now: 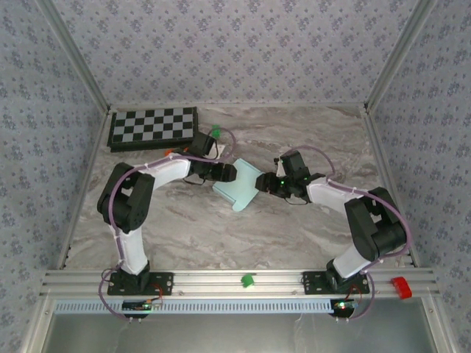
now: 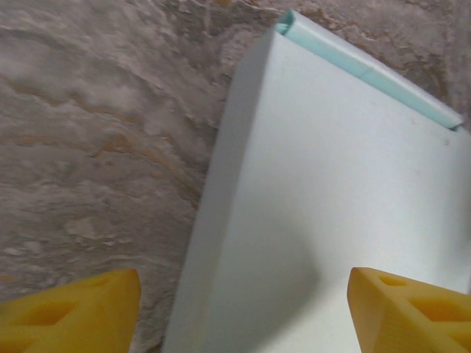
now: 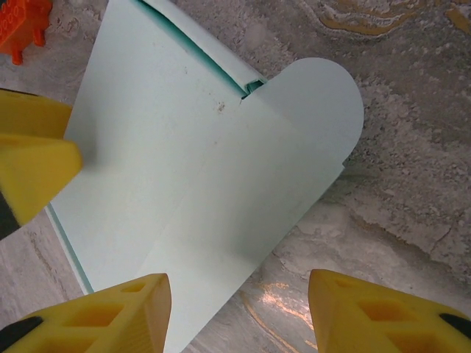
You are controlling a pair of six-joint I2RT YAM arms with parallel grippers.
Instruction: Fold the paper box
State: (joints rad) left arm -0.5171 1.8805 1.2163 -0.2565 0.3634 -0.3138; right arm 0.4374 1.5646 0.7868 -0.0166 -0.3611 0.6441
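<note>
The paper box (image 1: 240, 189) is a pale blue card lying mid-table, flat and partly folded. In the right wrist view the box (image 3: 191, 169) shows a rounded flap at its upper right and a teal fold line along the top. My left gripper (image 1: 229, 173) hovers at its left end. Its yellow fingers stand wide apart over the box panel (image 2: 331, 191), so this gripper (image 2: 246, 316) is open and holds nothing. My right gripper (image 1: 263, 184) is at the box's right end. It (image 3: 239, 316) is open over the box's lower edge and the table.
A black-and-white checkerboard (image 1: 153, 129) lies at the back left, with a small green piece (image 1: 215, 132) beside it. An orange block (image 3: 22, 26) sits just past the box. On the front rail are a green piece (image 1: 248, 280) and a red piece (image 1: 399, 287).
</note>
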